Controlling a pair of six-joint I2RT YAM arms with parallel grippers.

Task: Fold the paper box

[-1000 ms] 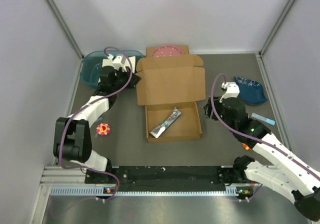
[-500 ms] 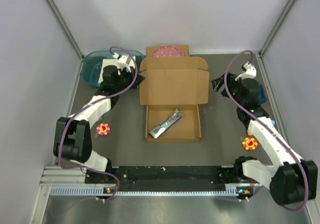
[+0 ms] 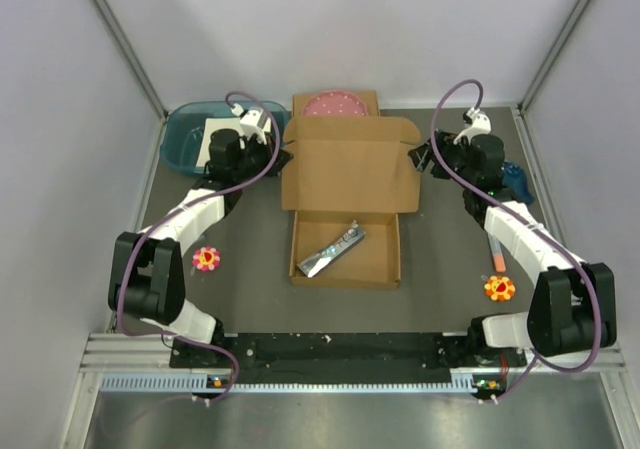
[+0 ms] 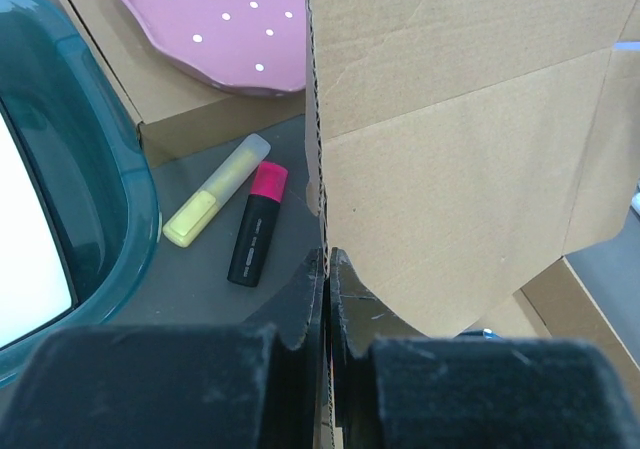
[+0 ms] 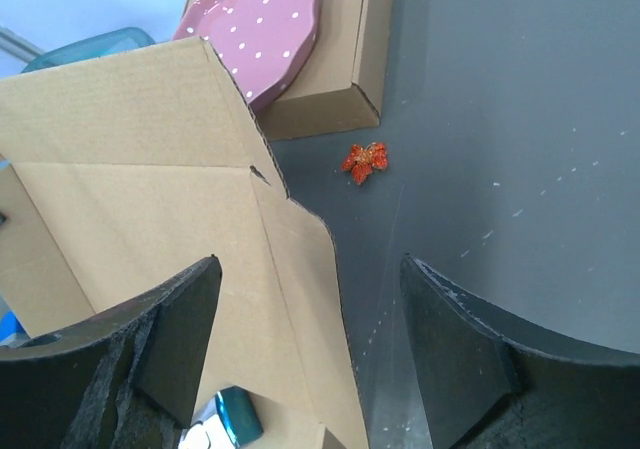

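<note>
1. Left side first. My left gripper (image 4: 327, 279) is clamped tight on the left edge of the paper box (image 3: 347, 174), pinching the cardboard about midway up the raised lid panel (image 4: 450, 199). Ahead of the fingers and off to their left, a yellow highlighter (image 4: 215, 204) and a pink marker (image 4: 258, 224) lie on the table. The teal bin (image 4: 100, 169) sits further left again. None of that matters for the job.
2. Middle. Between the two grippers the lid panel is tipped up off the table, so it's neither lying flat nor shut. Back toward the arm bases from both grippers is the tray half (image 3: 378, 254). It looks formed already, walls up, with a silver tube (image 3: 333, 248) lying loose inside. I'd call the bottom done and the top maybe halfway.
3. Right side. My right gripper (image 5: 310, 269) is spread wide and holding nothing. The lid's right side flap (image 5: 290, 349) sits in the gap between its fingers, and I can't tell whether either pad touches it. Past the fingertips there's a little red flower (image 5: 365, 159) and the smaller box (image 5: 365, 59) carrying the pink dotted plate (image 5: 255, 29). What's left, as far as I can judge, is to close on that flap, fold both side flaps in, swing the lid down over the tray and tuck it. The tube might get in the way.
</note>
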